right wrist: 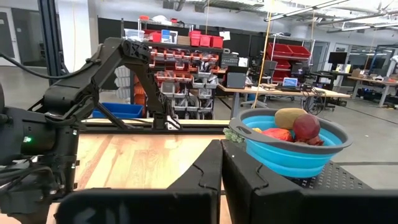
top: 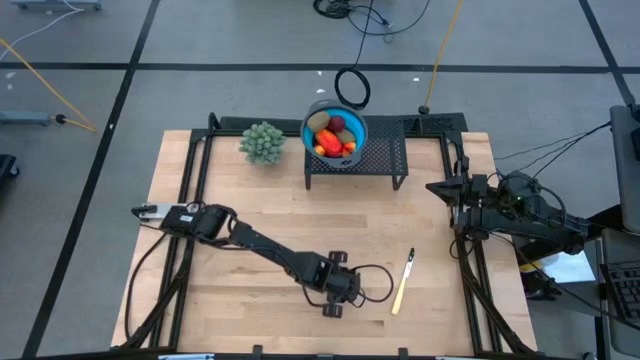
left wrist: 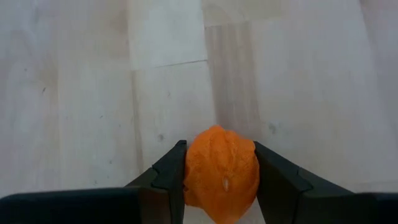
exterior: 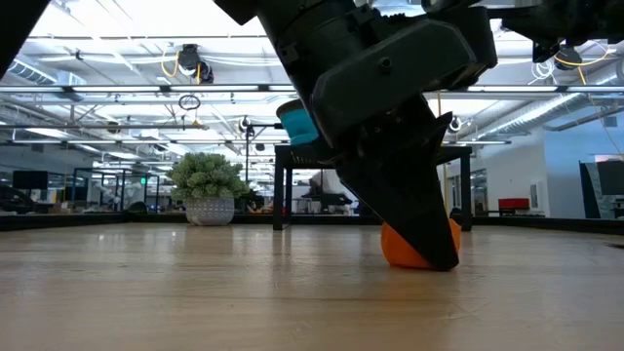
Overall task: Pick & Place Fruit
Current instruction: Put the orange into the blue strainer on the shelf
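Mostly done: red, green and orange toy fruit (top: 335, 134) already inside the round blue bowl (top: 312, 118) on the black stand. One small orange toy fruit (left wrist: 222, 174) left, down on the wooden table (top: 260, 210), well in front of the bowl. Left gripper (left wrist: 219, 180) reaching low, fingers squeezing it. Right gripper (right wrist: 221, 171) waiting beside the bowl, fingers pressed together.

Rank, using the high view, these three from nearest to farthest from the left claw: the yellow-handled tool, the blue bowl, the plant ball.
1. Yellow-handled tool: on the table just right of the left claw.
2. Blue bowl: on the black stand at the far edge.
3. Plant ball: far edge, left of the bowl, roughly level with it in distance.
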